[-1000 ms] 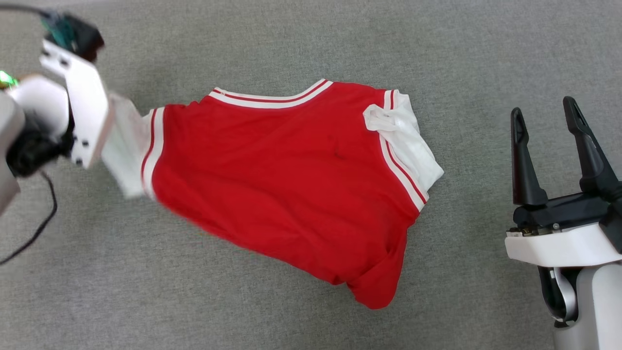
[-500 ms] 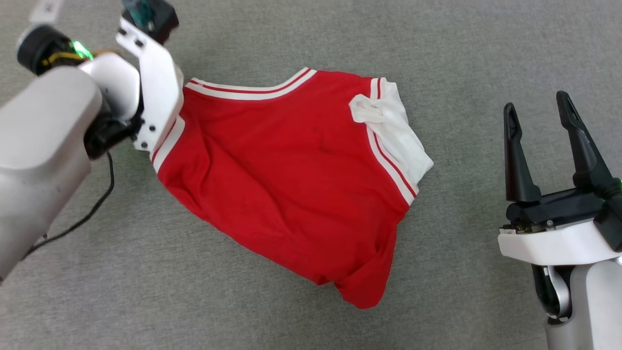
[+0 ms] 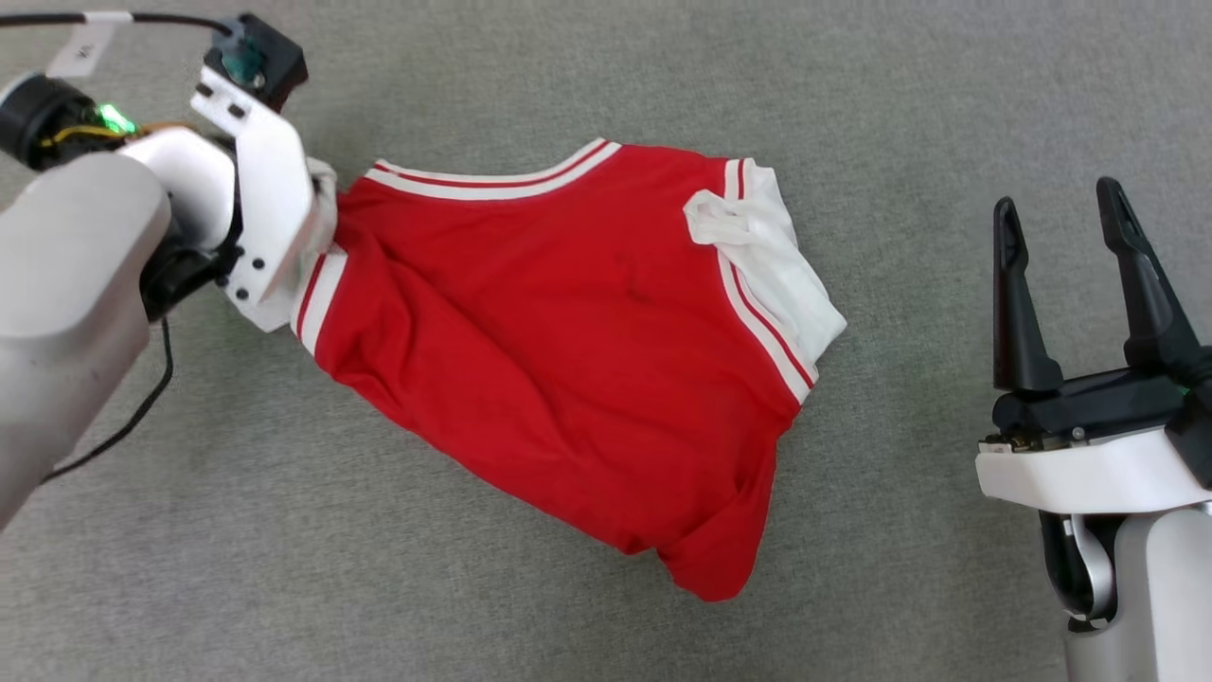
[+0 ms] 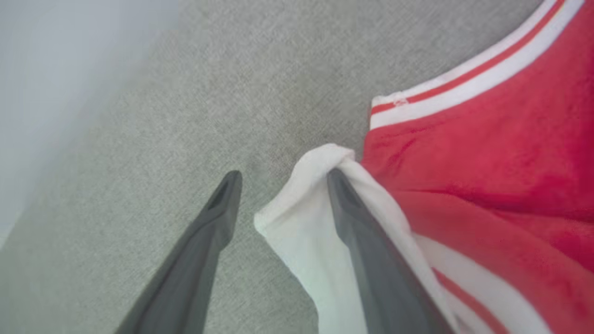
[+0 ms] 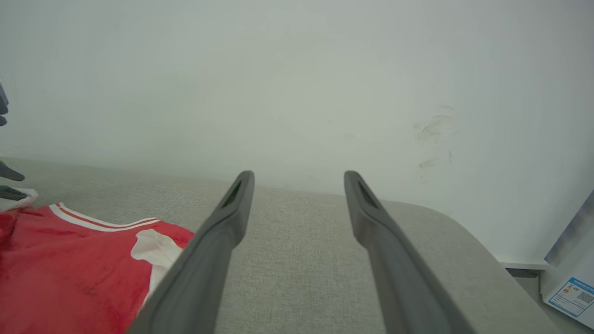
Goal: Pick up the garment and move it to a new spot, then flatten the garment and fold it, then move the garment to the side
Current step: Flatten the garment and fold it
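Softness governs everything about the red jersey T-shirt with white short sleeves (image 3: 568, 379): the garment looks light, limp and in no way fragile, so it should drape and stretch from whatever point is pinched rather than travel as one piece. It lies rumpled on the grey woven surface (image 3: 284, 549), with the striped neck trim (image 3: 492, 180) toward the far edge and the lower hem (image 3: 710, 559) bunched into a lump nearest the robot. The best holds, I judge, are the doubled seams: a sleeve edge, a shoulder or a hem corner, where a pinch gathers several layers and is less likely to slip off.

The left claw (image 4: 283, 174) stands at the garment's left white sleeve (image 4: 297, 232). Its jaws are spread apart and clamp nothing. In the left wrist view the sleeve is heaped against the inner side of one finger (image 4: 366, 241), touching it, while the other finger is over bare surface. The right claw (image 3: 1057, 194) hovers well apart off the garment's right side, jaws wide and empty, near neither the right sleeve (image 3: 767, 256) nor the hem.
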Robot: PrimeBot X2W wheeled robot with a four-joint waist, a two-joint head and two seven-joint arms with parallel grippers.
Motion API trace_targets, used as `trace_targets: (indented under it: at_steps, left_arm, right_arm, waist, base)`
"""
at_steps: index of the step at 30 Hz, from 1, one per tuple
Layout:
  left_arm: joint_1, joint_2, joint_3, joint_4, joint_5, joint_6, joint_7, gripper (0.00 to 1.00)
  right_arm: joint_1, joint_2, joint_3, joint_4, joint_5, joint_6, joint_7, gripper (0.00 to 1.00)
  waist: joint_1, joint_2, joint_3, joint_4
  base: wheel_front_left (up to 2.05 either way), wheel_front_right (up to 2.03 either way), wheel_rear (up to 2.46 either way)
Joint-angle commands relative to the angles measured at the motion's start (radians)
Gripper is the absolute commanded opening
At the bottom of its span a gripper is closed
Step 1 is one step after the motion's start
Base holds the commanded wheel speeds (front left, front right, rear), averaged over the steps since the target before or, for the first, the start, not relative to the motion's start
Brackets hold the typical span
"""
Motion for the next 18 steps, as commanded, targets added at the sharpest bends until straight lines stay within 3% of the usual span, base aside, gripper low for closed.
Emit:
trace_targets:
  at_steps: [1,9,18]
  left_arm:
    - [-0.025,-0.002,0.006,-0.015,0.009,0.001,-0.017,1.0]
    - [-0.091,0.029,0.008,-0.148,0.024,0.0,-0.03,1.0]
    - [-0.05,0.074,-0.021,-0.44,-0.104,0.0,0.241,1.0]
  right_arm:
    - [0.01,0.004,-0.001,0.003,-0.001,-0.001,-0.002,1.0]
    - [0.035,0.007,-0.008,0.01,-0.001,-0.001,-0.002,1.0]
    - [0.046,0.009,-0.004,0.011,0.005,-0.001,-0.002,1.0]
  waist:
    - [-0.0001,0.0,-0.02,0.015]
    - [-0.0001,0.0,-0.074,0.049]
    - [-0.0001,0.0,-0.093,0.051]
  base:
    - [0.0,0.0,0.0]
    - [0.0,0.0,0.0]
    - [0.0,0.0,0.0]
